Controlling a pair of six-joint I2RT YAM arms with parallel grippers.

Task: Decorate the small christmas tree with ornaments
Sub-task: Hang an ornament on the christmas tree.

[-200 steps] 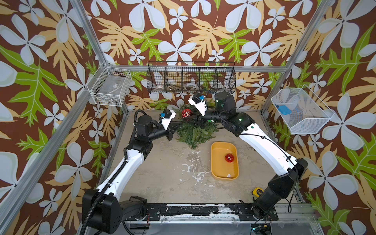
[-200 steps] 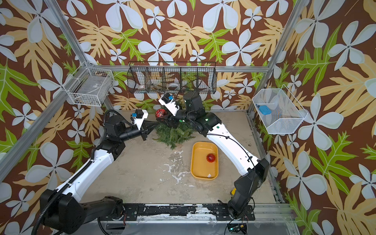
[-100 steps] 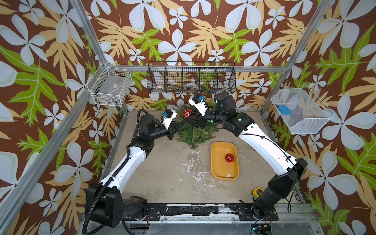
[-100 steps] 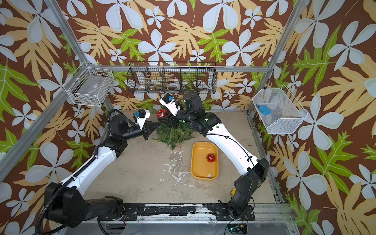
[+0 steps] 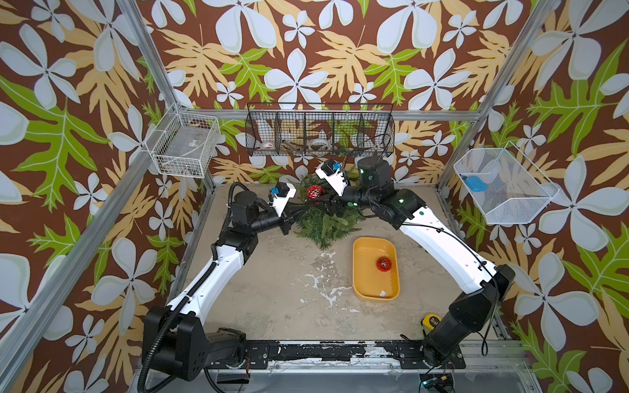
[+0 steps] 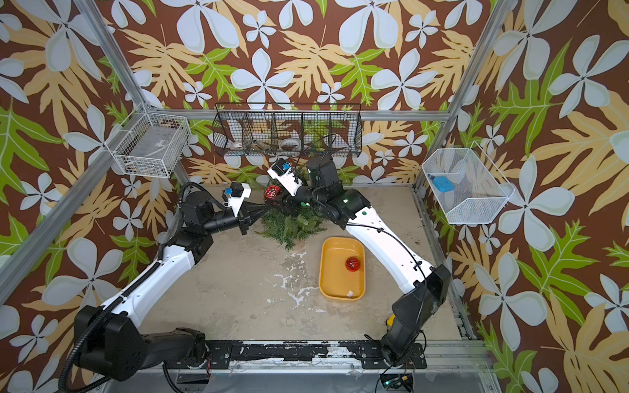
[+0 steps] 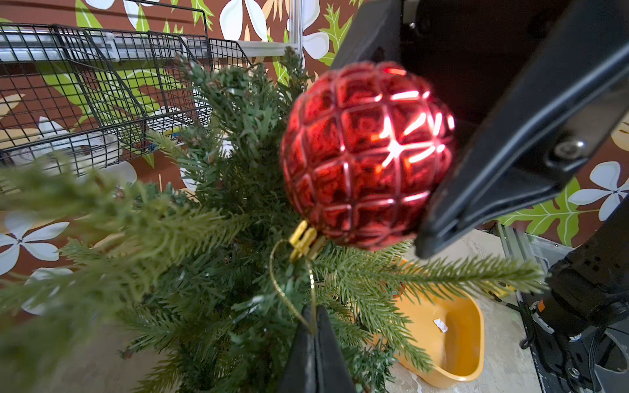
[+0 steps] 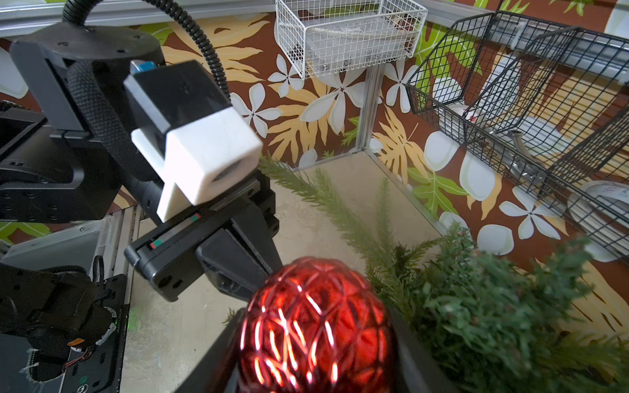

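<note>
Hanging a red bauble was the step in hand, I'd say. Counter [image 5: 272,289] carried the small christmas tree [image 5: 323,224], with both arms reaching in over it. Yellow tray [image 5: 366,289] sat just beside the tree on the side facing the arm bases, close up to the branches, with the tray ornament [image 5: 384,264] loose inside. Right tool [image 8: 315,340] was clamped on the body of the held ornament [image 7: 367,153], just above the tree's upper branches, one jaw on each flank. Left tool [image 7: 312,326] came in low among those branches, tips pinched tight on the gold loop [image 7: 272,268]. Gold cap [image 7: 304,240] pointed down into the needles, with the loop running from it to the left tips. Couldn't find the gold bauble anywhere.

Judgement: early in the job, nothing visibly hung yet. The next move called for the left tool to draw the loop over a branch tip, then the right to let go only once the loop had caught. The thread looked thin and slack, so the bauble could have dropped through the needles.
</note>
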